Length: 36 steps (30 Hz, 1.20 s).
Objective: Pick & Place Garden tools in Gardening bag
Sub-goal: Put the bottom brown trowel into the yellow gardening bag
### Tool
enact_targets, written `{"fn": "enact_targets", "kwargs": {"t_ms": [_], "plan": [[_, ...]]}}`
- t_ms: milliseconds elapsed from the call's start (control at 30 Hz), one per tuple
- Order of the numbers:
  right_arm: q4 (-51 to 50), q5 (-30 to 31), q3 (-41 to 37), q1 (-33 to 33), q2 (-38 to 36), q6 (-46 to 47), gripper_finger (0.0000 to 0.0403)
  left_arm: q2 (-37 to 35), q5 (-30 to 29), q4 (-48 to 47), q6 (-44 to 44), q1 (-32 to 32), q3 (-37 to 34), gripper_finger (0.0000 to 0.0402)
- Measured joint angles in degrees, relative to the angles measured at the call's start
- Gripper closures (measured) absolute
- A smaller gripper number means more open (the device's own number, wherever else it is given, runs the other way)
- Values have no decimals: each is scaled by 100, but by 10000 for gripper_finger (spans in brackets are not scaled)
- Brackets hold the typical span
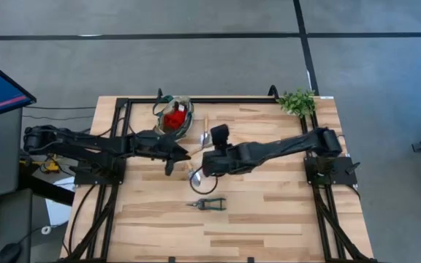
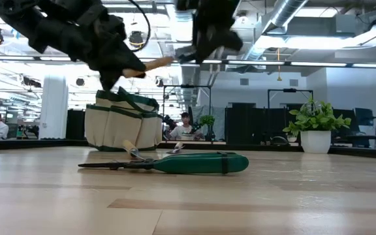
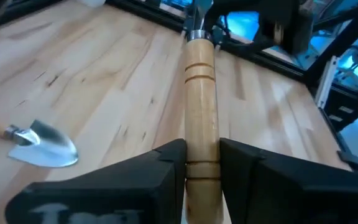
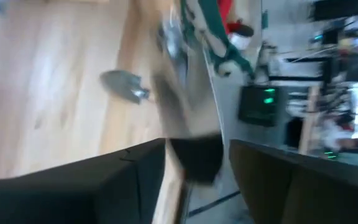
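two wooden-handled trowels (image 3: 201, 93) (image 3: 39, 143), one pair of pruning shears (image 1: 207, 204), one gardening bag (image 2: 123, 123), one potted plant (image 1: 297, 101)

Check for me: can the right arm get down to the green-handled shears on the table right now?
Probably yes. The right gripper is open, holds nothing, and hovers just beyond the shears, which lie alone on bare wood. The left gripper, shut on a wooden-handled tool, sits farther back, near the bag.
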Motion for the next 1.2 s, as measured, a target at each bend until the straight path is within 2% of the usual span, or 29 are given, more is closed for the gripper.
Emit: {"fn": "enact_targets", "kwargs": {"t_ms": [233,367,500,633,833,1033,1200], "plan": [[-491,-1141,-9,-202,-763,923,280,-636,-80,-18,20,-88,-57,351],[-444,-1946,-79,-402,-1121,1197,294,-912,-455,-61,274,-248,-171,351],[71,-2985,-428,-669,-1515,1241,312,-1105,-988,-32,462,-459,-272,351],[1182,-3897,-1257,-922,-1941,1074,339,-1328,-1412,32,608,-659,-428,351],[3084,-4536,-2770,-1169,-2524,1013,379,-1742,-1758,366,622,-857,-723,351],[4771,-4763,-4011,-1248,-2963,1049,401,-1888,-1796,1458,1089,-1021,-1014,351],[6736,-4770,-4877,-1223,-3129,1061,395,-1931,-1797,1490,1109,-1023,-1080,351]]}}
